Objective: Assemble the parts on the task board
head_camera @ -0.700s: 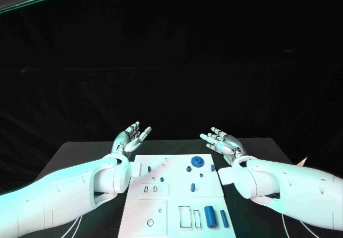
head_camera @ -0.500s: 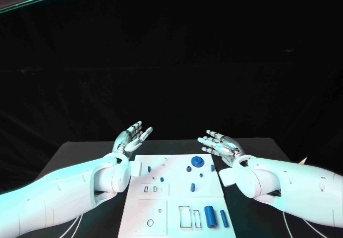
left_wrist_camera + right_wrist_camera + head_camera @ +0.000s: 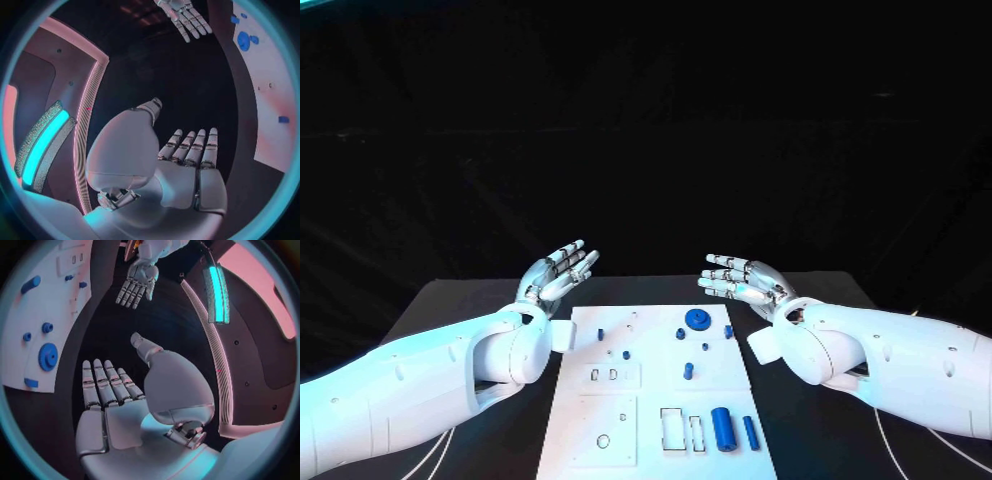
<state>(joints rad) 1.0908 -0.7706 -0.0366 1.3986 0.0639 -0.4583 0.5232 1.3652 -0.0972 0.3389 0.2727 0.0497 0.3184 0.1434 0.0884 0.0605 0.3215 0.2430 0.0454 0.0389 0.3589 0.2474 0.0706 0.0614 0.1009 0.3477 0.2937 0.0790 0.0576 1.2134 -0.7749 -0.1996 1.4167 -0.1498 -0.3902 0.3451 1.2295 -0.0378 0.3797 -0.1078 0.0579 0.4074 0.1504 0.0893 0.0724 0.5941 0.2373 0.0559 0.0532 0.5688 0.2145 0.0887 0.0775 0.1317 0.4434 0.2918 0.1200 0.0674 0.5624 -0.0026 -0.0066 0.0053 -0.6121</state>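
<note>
- Progress, judged: barely begun. Small blue parts [image 3: 688,371] lie scattered on the task board [image 3: 620,402]; a blue gear-like disc [image 3: 697,319] sits just below and between the robot hands.
- Left robot hand [image 3: 560,271]: fingers straight and spread, holding nothing, raised past the board's far left corner.
- Right robot hand [image 3: 744,280]: likewise spread and empty, past the far right corner.
- Room: bare black counter [image 3: 444,310] flanks the board outside each robot hand; the gap between them is open for descent.
</note>
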